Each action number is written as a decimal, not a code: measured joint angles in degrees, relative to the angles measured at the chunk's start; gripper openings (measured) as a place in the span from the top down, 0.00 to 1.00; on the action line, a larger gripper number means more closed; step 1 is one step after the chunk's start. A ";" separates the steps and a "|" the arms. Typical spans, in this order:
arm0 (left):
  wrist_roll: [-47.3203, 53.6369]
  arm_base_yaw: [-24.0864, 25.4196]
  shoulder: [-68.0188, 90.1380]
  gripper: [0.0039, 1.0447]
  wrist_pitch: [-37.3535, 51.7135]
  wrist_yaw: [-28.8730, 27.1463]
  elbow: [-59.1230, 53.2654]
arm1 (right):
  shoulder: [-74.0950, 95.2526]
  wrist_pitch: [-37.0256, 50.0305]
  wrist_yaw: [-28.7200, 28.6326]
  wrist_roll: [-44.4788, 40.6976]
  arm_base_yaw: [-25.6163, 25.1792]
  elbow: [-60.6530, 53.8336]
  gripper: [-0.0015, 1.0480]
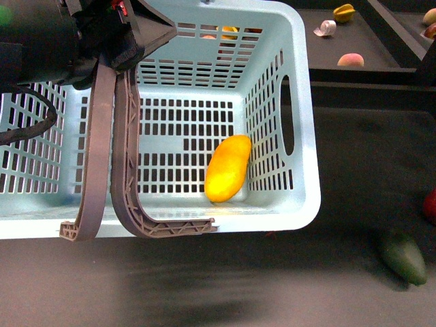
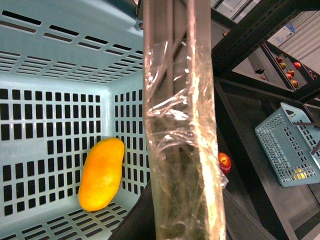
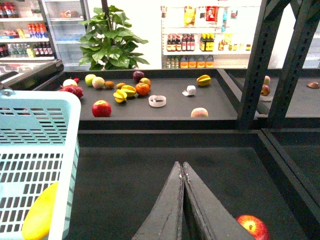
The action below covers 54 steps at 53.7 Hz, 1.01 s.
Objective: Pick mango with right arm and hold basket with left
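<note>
The pale aqua basket fills the left of the front view. The yellow-orange mango lies inside it, in the near right corner of the floor. My left gripper is shut on the basket's two brown-grey swing handles, up over the basket. In the left wrist view a film-wrapped handle runs between the jaws, with the mango below. My right gripper is shut and empty over the dark shelf, to the right of the basket; the mango's end shows inside the basket, past its rim.
A dark green fruit and a red fruit lie on the dark surface to the basket's right. A red apple sits near my right gripper. The back shelf holds a peach, a star fruit and other fruit. A second aqua basket stands lower down.
</note>
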 joint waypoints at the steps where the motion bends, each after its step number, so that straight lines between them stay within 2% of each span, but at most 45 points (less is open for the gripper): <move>1: 0.00 0.00 0.00 0.90 0.00 0.00 0.00 | -0.31 -0.28 0.00 0.00 0.00 0.00 0.98; 44: 0.02 0.00 0.00 0.90 0.00 0.00 0.00 | -16.09 -15.74 -0.15 0.00 0.00 0.00 0.98; 48: 0.02 0.00 0.00 0.90 0.00 0.00 0.00 | -21.70 -23.30 -0.22 -0.04 0.00 0.04 0.98; 54: 0.02 0.00 0.00 0.90 0.00 -0.04 0.00 | -25.64 -25.55 -0.20 -0.04 0.00 0.04 0.98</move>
